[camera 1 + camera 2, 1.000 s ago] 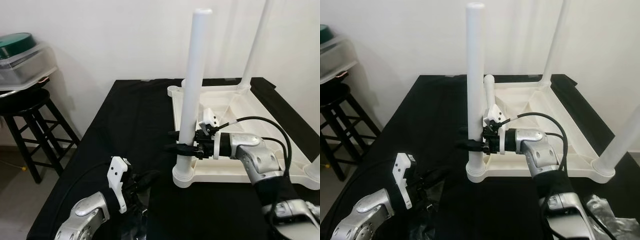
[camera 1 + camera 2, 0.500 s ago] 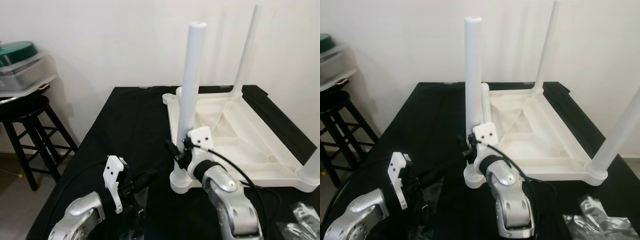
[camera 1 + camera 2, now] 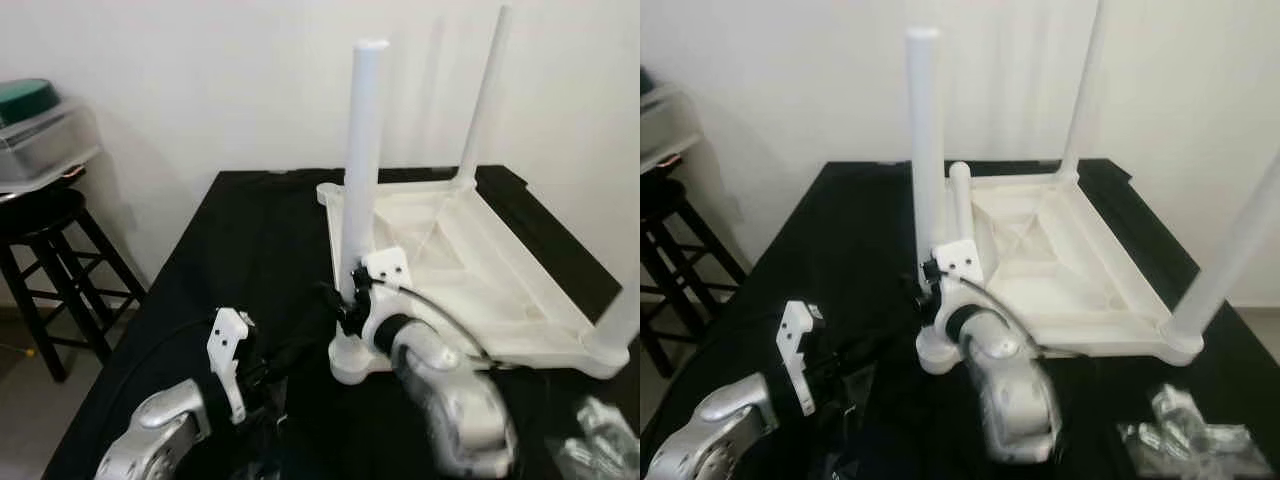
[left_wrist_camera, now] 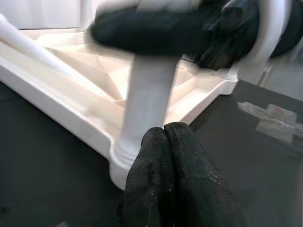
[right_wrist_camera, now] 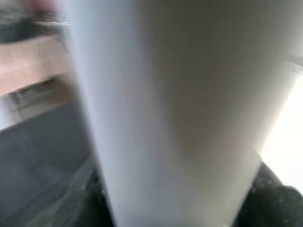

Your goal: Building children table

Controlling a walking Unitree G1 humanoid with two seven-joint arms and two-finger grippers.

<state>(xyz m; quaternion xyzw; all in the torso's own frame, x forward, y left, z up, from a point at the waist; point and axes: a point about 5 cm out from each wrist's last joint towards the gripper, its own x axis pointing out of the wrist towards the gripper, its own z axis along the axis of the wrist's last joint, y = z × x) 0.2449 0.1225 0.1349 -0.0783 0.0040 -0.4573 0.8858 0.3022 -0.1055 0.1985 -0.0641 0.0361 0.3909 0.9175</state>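
A white children's table [image 3: 500,290] lies upside down on a black-covered table [image 3: 250,240], its legs pointing up. The near-left leg [image 3: 362,150] stands in its corner socket [image 3: 355,362]. My right gripper [image 3: 345,300] is shut around this leg just above the socket; the right wrist view has the white leg [image 5: 165,94] close between the dark fingers. My left gripper [image 3: 300,350] sits low to the left of the socket, apart from it. Its two black fingers [image 4: 156,165] are pressed together with nothing between them and point at the leg's base.
A black stool [image 3: 50,215] carrying a clear bin [image 3: 40,135] with a green lid stands off the table's left side. Crumpled clear plastic bags [image 3: 1185,430] lie at the near right. Further legs rise at the far corner [image 3: 482,100] and near right [image 3: 1230,250].
My right arm has swung from the right side round to the near side of the leg while staying shut on it. The camera shifted a little. The left gripper has hardly moved.
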